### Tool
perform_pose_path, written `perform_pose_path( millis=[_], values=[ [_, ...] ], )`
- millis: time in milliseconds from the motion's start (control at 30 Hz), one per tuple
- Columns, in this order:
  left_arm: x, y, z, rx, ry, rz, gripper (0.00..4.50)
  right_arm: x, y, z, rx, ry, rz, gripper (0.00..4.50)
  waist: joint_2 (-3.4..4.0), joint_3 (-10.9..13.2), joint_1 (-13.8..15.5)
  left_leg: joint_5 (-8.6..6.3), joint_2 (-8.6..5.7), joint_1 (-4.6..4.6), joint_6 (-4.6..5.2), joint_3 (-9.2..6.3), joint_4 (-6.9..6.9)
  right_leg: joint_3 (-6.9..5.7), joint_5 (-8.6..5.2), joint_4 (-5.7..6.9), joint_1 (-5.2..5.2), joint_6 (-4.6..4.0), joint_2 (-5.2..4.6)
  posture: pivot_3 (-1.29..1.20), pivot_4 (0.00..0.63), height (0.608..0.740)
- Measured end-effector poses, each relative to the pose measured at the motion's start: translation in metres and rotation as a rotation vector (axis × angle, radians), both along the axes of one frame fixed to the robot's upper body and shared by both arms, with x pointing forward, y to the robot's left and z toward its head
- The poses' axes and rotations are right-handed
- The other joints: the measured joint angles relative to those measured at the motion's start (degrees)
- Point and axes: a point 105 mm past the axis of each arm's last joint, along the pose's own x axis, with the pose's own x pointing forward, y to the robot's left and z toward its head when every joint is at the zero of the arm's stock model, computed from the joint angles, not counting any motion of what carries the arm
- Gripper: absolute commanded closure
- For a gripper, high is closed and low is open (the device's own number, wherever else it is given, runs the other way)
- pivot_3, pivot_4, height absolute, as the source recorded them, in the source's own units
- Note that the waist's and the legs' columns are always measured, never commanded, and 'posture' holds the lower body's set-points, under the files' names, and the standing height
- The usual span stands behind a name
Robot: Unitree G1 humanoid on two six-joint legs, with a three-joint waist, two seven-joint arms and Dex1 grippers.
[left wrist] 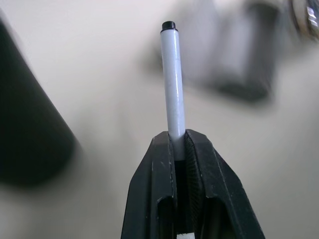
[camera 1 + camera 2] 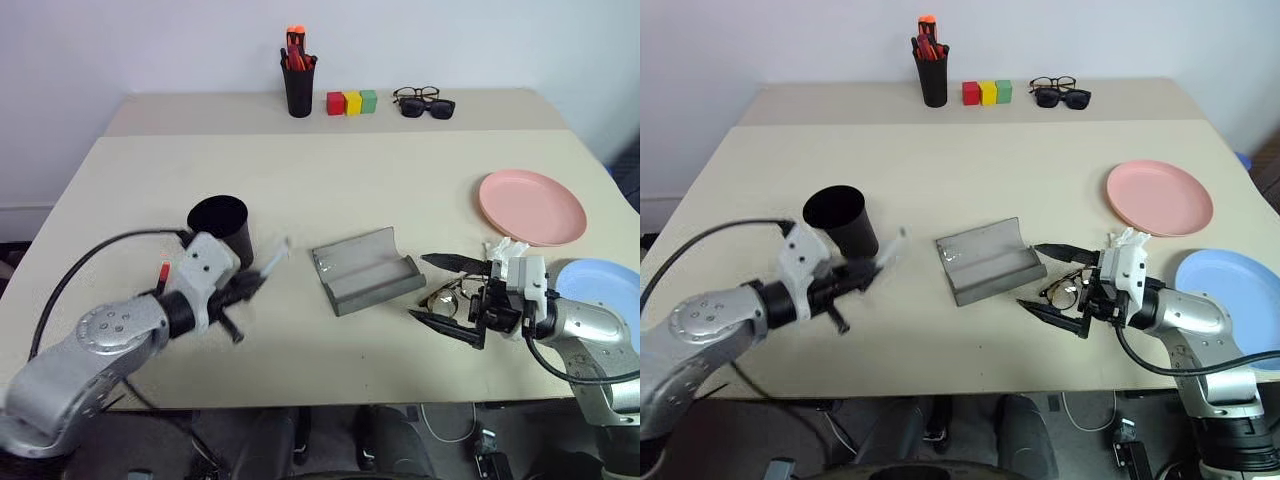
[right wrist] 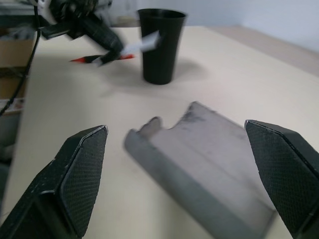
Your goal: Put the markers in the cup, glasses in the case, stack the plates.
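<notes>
black fingers of the left hand are clamped tight on a marker, pale barrel poking out past the fingertips and the black end sticking out in front. so its long axis runs roughly level, pointing toward the middle of the counter. the cup is what matters for the next bit: it stands upright just behind and beside that hand, mouth open to the ceiling, close but not touching as far as i can tell. my guess is the marker needs tipping up on end and carrying over the rim before letting go, since lying flat like this it'd just bridge the mouth or knock the cup. left arm is obviously the near one for that. over on the other side the right hand has its fingers spread wide with nothing gripped, hovering right at the wire glasses on the counter, one finger either side of them. the grey case lies open between the two hands, just beside the glasses. pink plate and blue plate sit apart at the right edge, not stacked yet.
</notes>
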Motion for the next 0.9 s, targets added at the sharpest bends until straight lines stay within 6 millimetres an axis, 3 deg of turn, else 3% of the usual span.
perform_pose_path(
  millis=[100, 267, 533, 900],
  values=[
    [0.013, -0.006, 0.012, -0.072, -0.188, 0.023, 4.42, 0.003, 0.0, 0.002, 0.013, -0.012, -0.02, 0.0, -0.04, 0.02, -0.16, -0.07, 0.0, -0.11, 0.13, 0.08, 0.03, 0.0, 0.02, -0.04, 0.0, 0.03, -0.01, 0.0, 0.15, 0.74],
    [0.024, 0.001, 0.009, -0.068, -0.277, 0.088, 4.42, 0.006, 0.0, 0.006, 0.014, -0.032, -0.034, 0.0, -0.08, 0.04, -0.22, -0.11, 0.0, -0.1, 0.2, 0.11, 0.03, -0.02, 0.12, 0.01, -0.02, 0.22, -0.01, 0.0, 0.15, 0.74],
    [0.023, 0.008, 0.02, -0.118, -0.395, 0.113, 4.42, 0.01, -0.002, 0.008, 0.011, -0.052, -0.043, 0.0, -0.12, 0.07, -0.16, -0.11, 0.0, -0.09, 0.23, 0.11, 0.35, -0.02, 0.17, 0.01, 0.16, 0.31, -0.03, 0.0, 0.15, 0.74],
    [0.016, -0.001, 0.032, -0.193, -0.485, 0.081, 4.42, 0.015, -0.004, 0.008, 0.007, -0.056, -0.05, 0.0, -0.14, 0.08, -0.15, -0.1, 0.0, -0.08, 0.25, 0.11, 0.39, -0.04, 0.26, 0.02, 0.19, 0.46, -0.01, 0.0, 0.15, 0.74]
  ],
)
